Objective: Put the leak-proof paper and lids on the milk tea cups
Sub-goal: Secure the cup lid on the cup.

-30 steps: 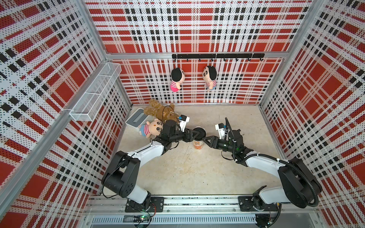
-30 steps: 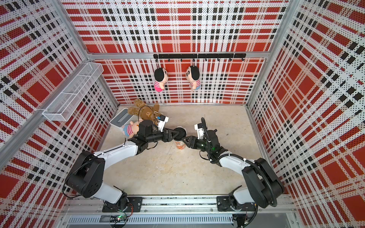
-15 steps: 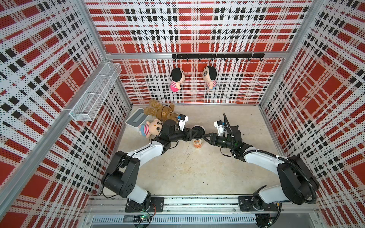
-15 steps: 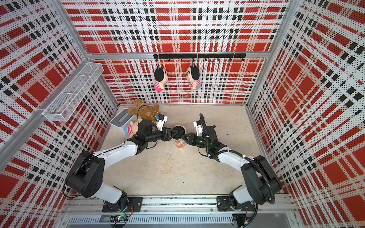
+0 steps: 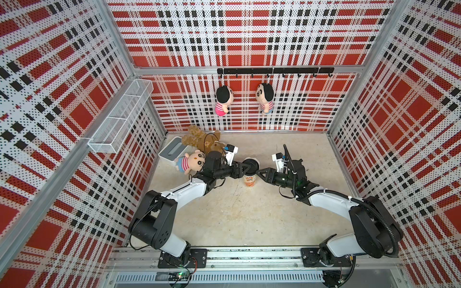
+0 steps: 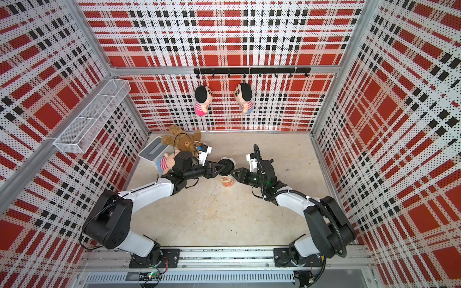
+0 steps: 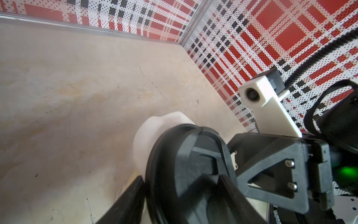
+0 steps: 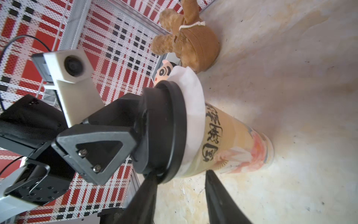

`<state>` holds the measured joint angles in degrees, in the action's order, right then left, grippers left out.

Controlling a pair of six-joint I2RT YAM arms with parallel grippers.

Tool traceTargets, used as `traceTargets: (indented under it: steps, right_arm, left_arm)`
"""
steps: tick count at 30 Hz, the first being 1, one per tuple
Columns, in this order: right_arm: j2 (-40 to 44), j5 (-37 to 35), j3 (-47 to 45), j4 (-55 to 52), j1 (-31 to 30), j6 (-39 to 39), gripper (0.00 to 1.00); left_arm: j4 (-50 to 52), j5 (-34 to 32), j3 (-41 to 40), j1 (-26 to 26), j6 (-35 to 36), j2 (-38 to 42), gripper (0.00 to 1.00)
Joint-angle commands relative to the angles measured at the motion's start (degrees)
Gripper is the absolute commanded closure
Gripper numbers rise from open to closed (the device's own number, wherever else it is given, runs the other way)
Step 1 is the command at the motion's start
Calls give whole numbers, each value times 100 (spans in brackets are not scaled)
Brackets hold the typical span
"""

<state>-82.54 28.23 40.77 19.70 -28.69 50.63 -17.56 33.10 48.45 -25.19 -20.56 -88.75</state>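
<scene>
A robot lab booth: plaid pegboard walls [image 5: 249, 37], aluminium frame [image 5: 249, 70], arms [image 5: 184, 192] bolted to a rail [image 5: 249, 256]

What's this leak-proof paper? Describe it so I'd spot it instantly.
In the middle of the beige table stands a tall paper cup with orange-red print. The leak-proof paper is the thin white sheet draped over its mouth, frilling out beneath the black round lid, flimsy and pale beside it.

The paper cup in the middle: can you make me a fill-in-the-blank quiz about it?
The cup stands ___ on the floor.
A thin white sheet covers its mouth, under a ___ lid.
The ___ end effector grips that lid.
Missing words: upright; black; left.
</scene>
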Motion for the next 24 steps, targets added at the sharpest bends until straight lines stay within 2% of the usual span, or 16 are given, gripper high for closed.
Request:
traceTargets:
  steps: [1, 5, 9, 11, 15, 22, 24]
  right_arm:
    - [311, -237, 273, -766, 30, -463, 47]
    - [490, -137, 479, -409, 30, -598, 42]
    - [181, -203, 898, -514, 30, -788, 39]
    - [-128, -373, 1204, -936, 30, -938, 40]
    - [-529, -456, 1282, -1054, 30, -914, 43]
    - [-655, -799, 1167, -1492, 21, -1067, 45]
    - [-712, -789, 1090, -1498, 0, -1093, 48]
  left_arm:
    - [974, -102, -302, 8, 191, -361, 38]
    - [974, -97, -296, 5, 184, -361, 38]
    - [974, -81, -275, -3, 168, -373, 38]
    - [974, -76, -266, -2, 163, -371, 38]
    - [927, -1, -240, 5, 100, -345, 38]
    - [733, 211, -87, 24, -27, -361, 38]
    - [671, 238, -32, 27, -102, -385, 38]
